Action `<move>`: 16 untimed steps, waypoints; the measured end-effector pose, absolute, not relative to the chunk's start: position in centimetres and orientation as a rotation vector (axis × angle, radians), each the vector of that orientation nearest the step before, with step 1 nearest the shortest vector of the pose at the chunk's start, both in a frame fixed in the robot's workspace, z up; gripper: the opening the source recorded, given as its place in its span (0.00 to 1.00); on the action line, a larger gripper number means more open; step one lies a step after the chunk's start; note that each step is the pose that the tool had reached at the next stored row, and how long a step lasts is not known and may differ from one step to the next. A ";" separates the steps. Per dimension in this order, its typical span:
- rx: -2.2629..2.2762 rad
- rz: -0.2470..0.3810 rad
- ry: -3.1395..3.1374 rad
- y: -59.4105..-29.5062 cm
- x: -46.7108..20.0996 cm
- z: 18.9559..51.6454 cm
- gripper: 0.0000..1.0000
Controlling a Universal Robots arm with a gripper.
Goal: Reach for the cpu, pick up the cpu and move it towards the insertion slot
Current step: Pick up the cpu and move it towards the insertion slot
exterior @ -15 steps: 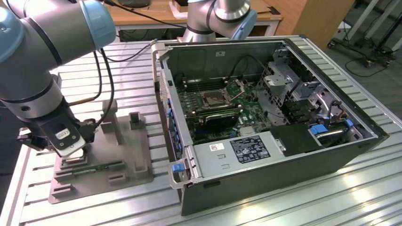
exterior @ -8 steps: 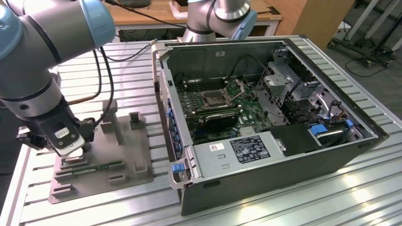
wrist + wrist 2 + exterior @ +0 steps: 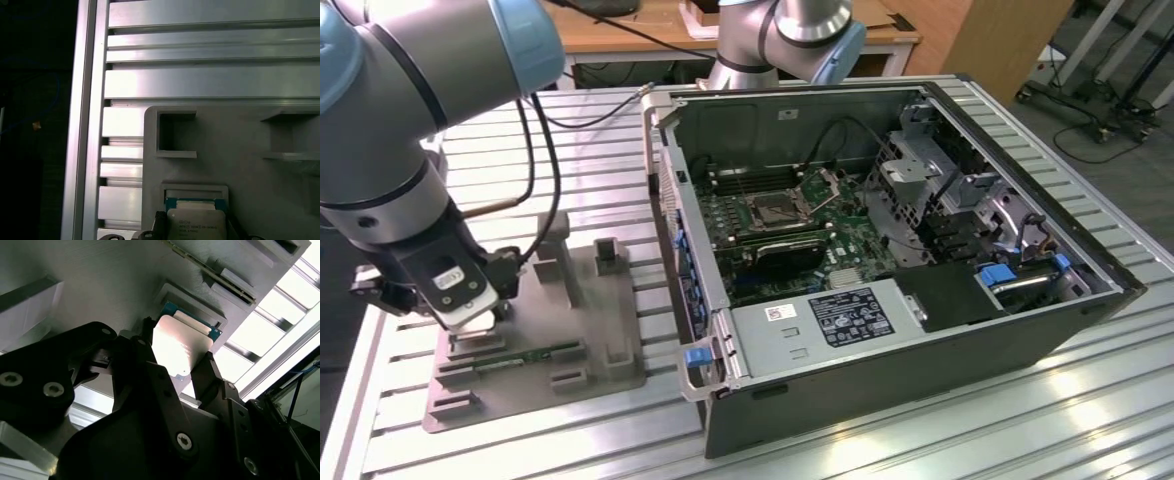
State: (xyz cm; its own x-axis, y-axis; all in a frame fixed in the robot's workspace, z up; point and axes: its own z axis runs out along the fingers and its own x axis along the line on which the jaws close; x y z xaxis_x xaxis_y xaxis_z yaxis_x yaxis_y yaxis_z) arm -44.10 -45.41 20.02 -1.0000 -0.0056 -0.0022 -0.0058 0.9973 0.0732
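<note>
Gripper (image 3: pixel 176 351): one, low over the grey tray (image 3: pixel 594 330) at the exterior view's left. Its two fingers (image 3: pixel 210 372) are closed on the chip (image 3: pixel 182 340), one at each of two opposite edges.
Chip: one, with a silver top plate and a blue-green rim, held between the fingers right at its square recess in the tray. Whether it is lifted clear of the recess cannot be told.
Socket (image 3: pixel 774 208): one, metal-framed, inside the open computer case (image 3: pixel 894 375), well apart from the chip.
Memory stick (image 3: pixel 520 355): one, standing on edge in holders on the tray, near the gripper.
Arms: two in the exterior view, one (image 3: pixel 400 130) carrying the gripper, the other (image 3: pixel 787 40) standing behind the case.
Table (image 3: pixel 987 430): one, ribbed aluminium, bearing tray and case side by side.
</note>
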 end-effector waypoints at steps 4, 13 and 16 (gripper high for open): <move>-0.009 0.115 3.137 -45.4 -44.1 20.3 0.54; -0.009 0.115 3.138 -45.4 -44.1 20.6 0.54; -0.009 0.115 3.138 -45.4 -44.1 20.8 0.54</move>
State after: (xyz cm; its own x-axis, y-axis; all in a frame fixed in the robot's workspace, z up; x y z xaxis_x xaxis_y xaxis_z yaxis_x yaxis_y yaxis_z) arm -44.10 -45.41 20.77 -1.0000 -0.0056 -0.0021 -0.0058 0.9973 0.0732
